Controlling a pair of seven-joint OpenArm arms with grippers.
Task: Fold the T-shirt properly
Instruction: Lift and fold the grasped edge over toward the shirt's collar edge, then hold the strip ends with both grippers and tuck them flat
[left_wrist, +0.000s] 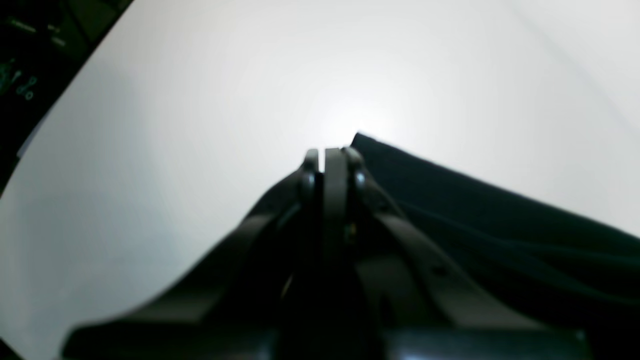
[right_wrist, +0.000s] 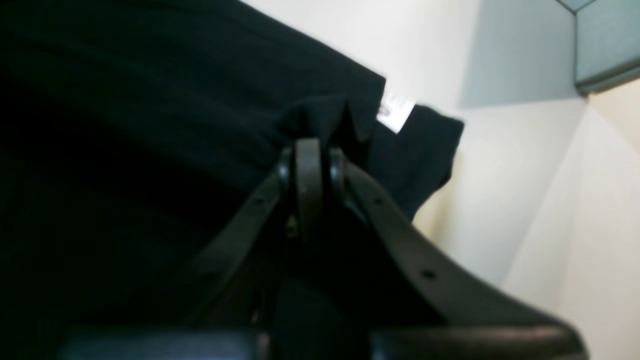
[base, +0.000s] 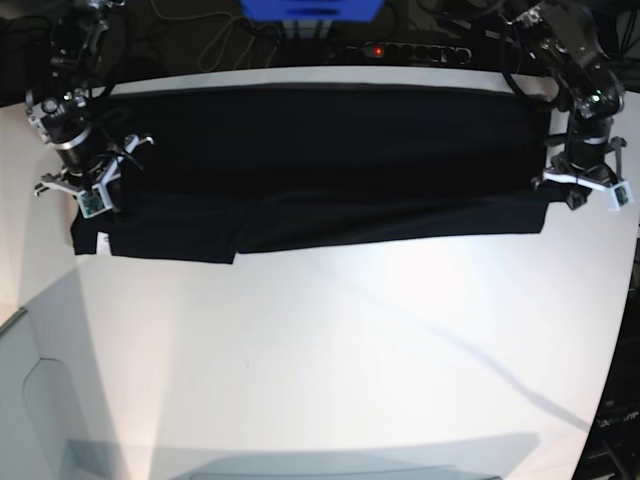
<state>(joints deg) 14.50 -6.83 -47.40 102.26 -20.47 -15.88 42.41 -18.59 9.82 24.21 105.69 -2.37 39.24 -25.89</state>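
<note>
White table (base: 330, 350) surface fills most of the base view, wide and bare in its near half. Across its far half lies the T-shirt (base: 320, 160), a large black cloth stretched into a long horizontal band from one arm to the other, its near edge uneven, with a lower flap hanging further toward the camera on that view's left. The right gripper (right_wrist: 311, 145) sits at that left end of the band; in its wrist view the jaws are pressed together on a raised pinch of black fabric, with the shirt spreading away to the left and a sleeve-like flap just beyond. The left gripper (left_wrist: 332, 155) is at the opposite end, its jaws closed together right beside a pointed corner of the cloth; the fabric runs off to the right of the fingers, and although it seems to be clamped there, the blurred wrist view does not show the contact plainly. A small white tag (right_wrist: 395, 112) peeps out from between the black folds, just past the right gripper's tips.
</note>
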